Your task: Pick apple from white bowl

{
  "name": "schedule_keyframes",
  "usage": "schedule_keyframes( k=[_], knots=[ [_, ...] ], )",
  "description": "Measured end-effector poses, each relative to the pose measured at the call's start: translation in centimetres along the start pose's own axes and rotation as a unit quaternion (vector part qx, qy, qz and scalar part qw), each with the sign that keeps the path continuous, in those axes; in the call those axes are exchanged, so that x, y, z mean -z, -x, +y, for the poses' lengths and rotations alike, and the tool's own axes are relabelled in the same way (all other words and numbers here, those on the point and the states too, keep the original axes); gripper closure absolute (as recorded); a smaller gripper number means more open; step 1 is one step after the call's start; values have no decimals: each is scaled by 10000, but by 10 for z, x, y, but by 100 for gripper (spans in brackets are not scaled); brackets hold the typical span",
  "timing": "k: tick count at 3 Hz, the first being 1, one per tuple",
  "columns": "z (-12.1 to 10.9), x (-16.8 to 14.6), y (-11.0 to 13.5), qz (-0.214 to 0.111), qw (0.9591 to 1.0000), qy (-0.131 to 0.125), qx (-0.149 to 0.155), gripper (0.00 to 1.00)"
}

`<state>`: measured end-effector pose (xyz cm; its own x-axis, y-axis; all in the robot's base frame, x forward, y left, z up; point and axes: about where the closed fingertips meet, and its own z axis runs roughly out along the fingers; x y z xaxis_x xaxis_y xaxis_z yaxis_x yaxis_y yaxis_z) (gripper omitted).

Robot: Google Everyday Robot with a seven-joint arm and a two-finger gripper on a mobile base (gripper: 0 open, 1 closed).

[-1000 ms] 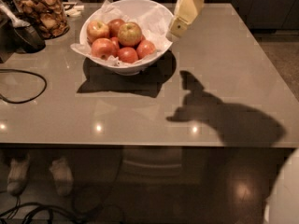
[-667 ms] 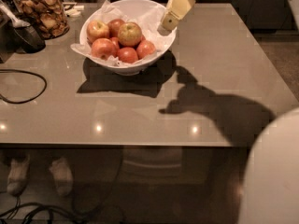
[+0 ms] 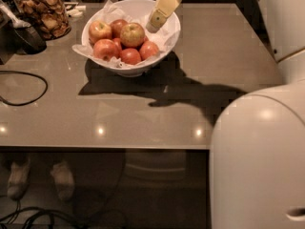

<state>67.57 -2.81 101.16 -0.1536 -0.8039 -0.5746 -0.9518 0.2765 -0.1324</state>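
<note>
Gripper hangs tilted over the back right part of the white bowl, its tip low above the crumpled paper that lines it; I cannot tell whether it is open or closed, and it holds nothing that shows. The apple, yellow-green with a red blush, sits on top of the pile in the middle of the bowl, just left of the gripper's tip and seemingly apart from it, though the gap is hard to judge. Redder apples lie around and under it. The bowl stands at the far side of a grey table. A glass jar of brown snacks stands at the far left, and a black cable loops beside it.
</note>
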Motion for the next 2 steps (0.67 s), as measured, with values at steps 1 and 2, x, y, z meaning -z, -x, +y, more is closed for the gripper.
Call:
schedule_keyframes(
  k=[1,2],
  knots=[
    [0,-22,17,46,9997,180,162,0],
    [-4,-37,28,126,9994,215,251,0]
  ],
)
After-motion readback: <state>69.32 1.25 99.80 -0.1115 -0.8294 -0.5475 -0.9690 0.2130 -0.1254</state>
